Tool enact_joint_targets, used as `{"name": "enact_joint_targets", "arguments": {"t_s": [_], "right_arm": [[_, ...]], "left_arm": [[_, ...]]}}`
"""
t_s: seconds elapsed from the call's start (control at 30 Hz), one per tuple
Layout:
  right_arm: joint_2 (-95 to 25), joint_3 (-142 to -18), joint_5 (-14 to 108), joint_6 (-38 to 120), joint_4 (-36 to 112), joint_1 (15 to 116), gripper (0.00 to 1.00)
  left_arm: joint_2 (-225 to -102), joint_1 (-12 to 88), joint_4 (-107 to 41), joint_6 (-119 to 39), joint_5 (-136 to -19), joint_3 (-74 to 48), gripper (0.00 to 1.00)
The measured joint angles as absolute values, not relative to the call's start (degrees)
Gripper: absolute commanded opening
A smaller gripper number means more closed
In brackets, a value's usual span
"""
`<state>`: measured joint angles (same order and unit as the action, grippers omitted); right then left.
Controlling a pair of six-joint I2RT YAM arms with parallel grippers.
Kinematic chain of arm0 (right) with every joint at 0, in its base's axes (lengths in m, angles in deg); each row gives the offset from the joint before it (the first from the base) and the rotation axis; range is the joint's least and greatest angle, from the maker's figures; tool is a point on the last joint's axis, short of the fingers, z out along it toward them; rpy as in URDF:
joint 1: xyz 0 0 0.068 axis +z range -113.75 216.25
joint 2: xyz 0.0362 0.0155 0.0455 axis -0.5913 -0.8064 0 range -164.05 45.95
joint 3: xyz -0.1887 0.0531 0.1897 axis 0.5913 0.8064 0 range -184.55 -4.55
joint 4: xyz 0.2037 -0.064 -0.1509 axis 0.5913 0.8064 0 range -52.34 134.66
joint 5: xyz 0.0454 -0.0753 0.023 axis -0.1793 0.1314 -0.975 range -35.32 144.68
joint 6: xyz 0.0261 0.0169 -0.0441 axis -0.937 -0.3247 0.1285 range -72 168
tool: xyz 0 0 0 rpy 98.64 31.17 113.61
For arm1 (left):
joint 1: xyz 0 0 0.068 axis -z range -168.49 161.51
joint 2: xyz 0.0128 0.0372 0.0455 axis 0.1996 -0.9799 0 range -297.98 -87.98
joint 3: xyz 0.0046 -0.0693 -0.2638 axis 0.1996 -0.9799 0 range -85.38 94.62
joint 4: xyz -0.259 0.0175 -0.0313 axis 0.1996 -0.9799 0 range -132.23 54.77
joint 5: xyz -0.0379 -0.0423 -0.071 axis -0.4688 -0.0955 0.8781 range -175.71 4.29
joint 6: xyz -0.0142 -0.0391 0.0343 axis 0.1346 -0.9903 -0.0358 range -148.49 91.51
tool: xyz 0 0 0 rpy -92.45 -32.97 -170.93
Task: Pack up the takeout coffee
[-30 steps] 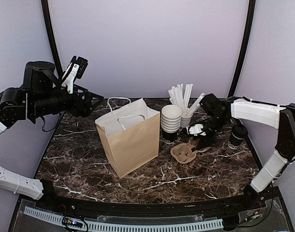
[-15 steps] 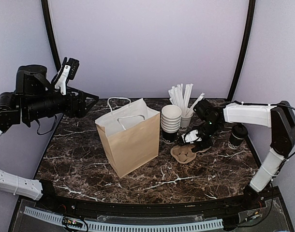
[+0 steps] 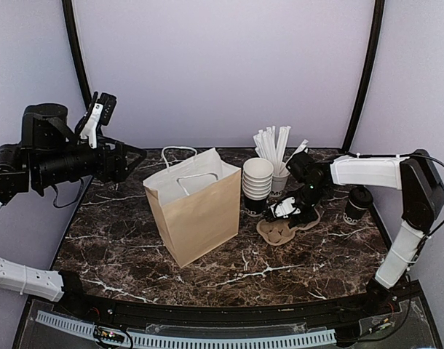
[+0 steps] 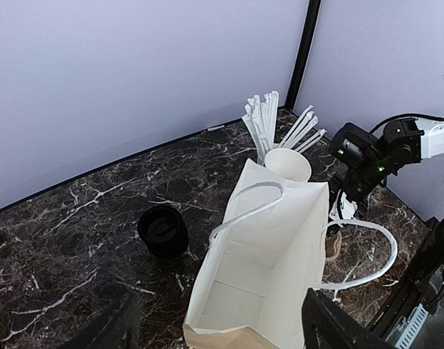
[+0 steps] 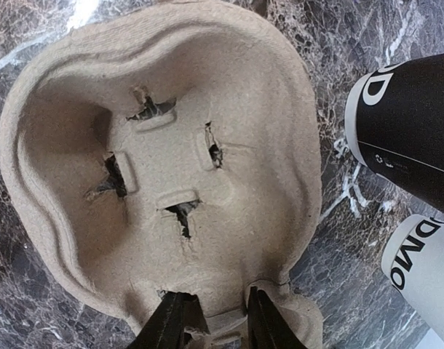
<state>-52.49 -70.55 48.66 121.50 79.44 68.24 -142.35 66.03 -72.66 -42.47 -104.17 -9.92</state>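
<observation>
A takeout coffee [image 3: 358, 203], a black cup with a black lid, stands at the right edge of the table. A second lidded black cup [image 4: 164, 231] stands behind the open brown paper bag [image 3: 195, 203], which also shows in the left wrist view [image 4: 280, 247]. My left gripper [image 3: 132, 155] hangs open and empty in the air left of the bag, its tips low in the left wrist view [image 4: 218, 331]. My right gripper [image 3: 289, 212] is down on the brown pulp cup carrier [image 3: 279, 230]. Its fingers [image 5: 184, 320] pinch a ridge at the carrier's [image 5: 171, 167] near rim.
A pile of lidless black cups [image 3: 257, 186] and a white cup of wrapped straws [image 3: 276, 154] stand just behind the carrier. A black cup side [image 5: 407, 120] and a white cup [image 5: 418, 262] sit close on the right of the right wrist view. Walls enclose the table.
My right gripper has moved down onto the carrier's rim. My left arm has drawn back a little to the left.
</observation>
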Motion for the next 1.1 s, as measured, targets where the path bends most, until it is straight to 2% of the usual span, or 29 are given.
{"name": "enact_joint_targets", "arguments": {"t_s": [0.23, 0.47, 0.83, 1.1], "right_arm": [[-52.49, -70.53, 49.29, 121.21, 79.20, 68.24, 0.31], [-52.53, -70.53, 49.36, 120.49, 79.00, 68.24, 0.20], [-52.07, -70.44, 49.38, 118.83, 79.02, 68.28, 0.13], [-43.15, -69.20, 50.06, 115.93, 81.86, 70.64, 0.12]], "left_arm": [[-142.09, 66.03, -72.46, -42.47, -104.14, -10.46, 0.79], [-142.17, 65.99, -72.35, -42.49, -103.62, -10.81, 0.79], [-142.15, 65.99, -72.07, -42.71, -103.36, -11.88, 0.79], [-142.31, 65.46, -71.52, -42.62, -103.29, -12.28, 0.80]]}}
